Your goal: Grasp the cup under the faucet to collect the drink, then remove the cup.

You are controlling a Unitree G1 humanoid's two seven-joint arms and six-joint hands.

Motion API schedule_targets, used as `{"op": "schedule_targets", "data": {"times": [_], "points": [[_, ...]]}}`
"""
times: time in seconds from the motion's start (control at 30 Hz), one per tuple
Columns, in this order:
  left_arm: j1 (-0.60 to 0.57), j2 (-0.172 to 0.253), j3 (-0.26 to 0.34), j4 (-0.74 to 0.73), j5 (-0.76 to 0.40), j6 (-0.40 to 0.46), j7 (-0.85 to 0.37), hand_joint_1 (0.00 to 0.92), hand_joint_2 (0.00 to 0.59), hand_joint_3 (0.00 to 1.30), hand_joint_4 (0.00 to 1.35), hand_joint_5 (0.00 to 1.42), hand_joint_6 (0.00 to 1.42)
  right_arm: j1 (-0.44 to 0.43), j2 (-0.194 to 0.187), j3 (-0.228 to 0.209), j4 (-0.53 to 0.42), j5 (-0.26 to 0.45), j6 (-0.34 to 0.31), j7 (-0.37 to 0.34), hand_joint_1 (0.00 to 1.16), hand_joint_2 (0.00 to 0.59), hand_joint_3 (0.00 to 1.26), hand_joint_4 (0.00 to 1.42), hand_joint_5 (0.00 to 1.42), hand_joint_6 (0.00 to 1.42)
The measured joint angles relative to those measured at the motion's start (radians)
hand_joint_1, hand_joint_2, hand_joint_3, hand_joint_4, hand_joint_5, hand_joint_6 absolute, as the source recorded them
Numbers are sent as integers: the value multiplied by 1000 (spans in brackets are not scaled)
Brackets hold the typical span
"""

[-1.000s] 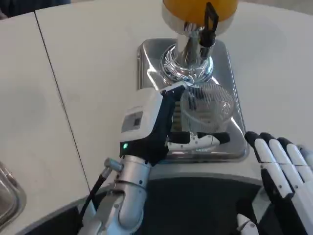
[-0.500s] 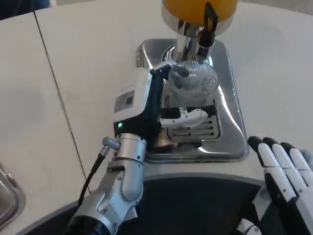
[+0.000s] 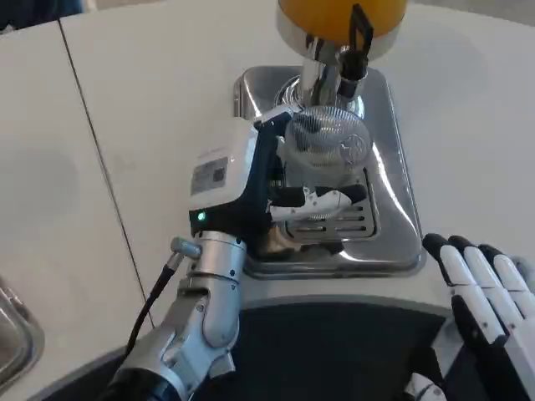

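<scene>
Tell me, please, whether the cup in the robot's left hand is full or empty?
Empty: the cup is clear, with no orange drink inside. The left hand holds it upright under the faucet.

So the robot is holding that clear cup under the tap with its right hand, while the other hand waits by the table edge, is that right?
Not quite: it is the left hand that holds the clear cup under the tap, its fingers wrapped around the cup. The right hand is the one waiting by the table edge. The head view shows this.
</scene>
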Motion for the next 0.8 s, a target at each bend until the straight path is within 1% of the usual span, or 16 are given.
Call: {"op": "schedule_targets", "data": {"times": [0.07, 0.13, 0.23, 0.37, 0.4, 0.5, 0.53, 0.57, 0.63, 0.7, 0.73, 0.77, 0.8], "points": [[0, 2, -4, 0, -1, 0, -1, 375, 7, 353, 381, 788, 1032, -1, 0, 0, 0, 0, 0, 1, 176, 586, 0, 0, 0, 0], [1, 5, -8, 0, -3, 0, -6, 339, 5, 312, 348, 770, 1016, -1, 1, 1, 0, 0, 0, 3, 177, 586, 0, 0, 0, 0], [1, 11, -10, -14, -12, -1, -11, 321, 16, 269, 300, 732, 968, -2, 1, 2, 0, 0, 0, 4, 178, 586, 0, 0, 0, 0], [2, 19, -14, -30, -14, -1, -14, 320, 17, 251, 270, 705, 926, -5, 2, 5, 0, 0, 0, 7, 179, 586, 0, 0, 0, 0], [3, 21, -14, -31, -15, -1, -15, 313, 17, 245, 252, 683, 895, -5, 2, 8, 0, 0, 0, 7, 180, 586, 0, 0, 0, 0], [9, 30, -14, -45, -20, -1, -31, 247, 1, 186, 171, 578, 745, -5, 2, 14, 0, 0, 0, 7, 181, 586, 0, 0, 0, 0], [10, 35, -14, -52, -22, -1, -37, 228, 0, 167, 146, 544, 681, -5, 3, 15, 0, 0, 0, 7, 181, 586, 0, 0, 0, 0], [13, 39, -13, -59, -25, -1, -43, 202, 0, 138, 108, 474, 573, -5, 3, 15, 0, 0, 0, 7, 181, 586, 0, 0, 0, 0], [28, 53, -8, -91, -44, -9, -67, 168, 0, 110, 64, 410, 452, -6, 3, 17, 0, -1, 0, 7, 182, 586, 0, 0, 0, 0], [52, 83, 3, -132, -61, -29, -106, 147, 0, 96, 42, 381, 401, -13, 4, 18, 0, -8, 0, 7, 182, 586, 0, 0, 0, 0], [56, 90, 6, -138, -66, -31, -112, 138, 0, 87, 38, 377, 388, -15, 4, 18, 0, -9, -1, 7, 182, 586, 0, 0, 0, 0], [75, 114, 24, -166, -81, -35, -137, 135, 0, 85, 37, 374, 385, -22, 5, 23, 0, -15, -5, 7, 182, 586, 0, 0, 0, 0], [79, 120, 28, -170, -83, -35, -141, 123, 0, 77, 29, 368, 374, -22, 5, 24, 0, -16, -7, 7, 182, 586, 0, 0, 0, 0]]}}
